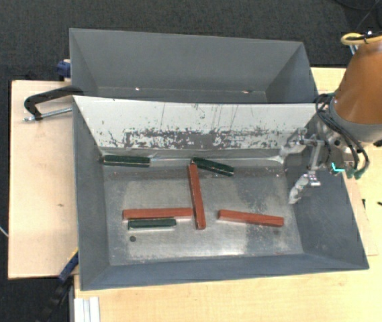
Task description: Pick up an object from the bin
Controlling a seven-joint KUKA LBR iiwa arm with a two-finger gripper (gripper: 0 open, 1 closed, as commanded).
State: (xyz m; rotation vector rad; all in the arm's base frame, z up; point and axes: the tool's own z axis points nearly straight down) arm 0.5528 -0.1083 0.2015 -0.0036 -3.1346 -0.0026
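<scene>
My gripper (299, 188) hangs at the bin's right side, above the floor near the right wall, with nothing seen in it. The closest thing is a red bar (251, 218) lying flat just below and to the left of it. Further left, a second red bar (197, 196) lies lengthwise from back to front. A short dark green bar (213, 166) rests at that bar's far end, close to the back wall.
On the left half of the floor lie a third red bar (157, 213), a dark green bar (152, 224) just in front of it, and another dark green bar (126, 159) by the back wall. A small dark speck (132, 239) sits near the front left.
</scene>
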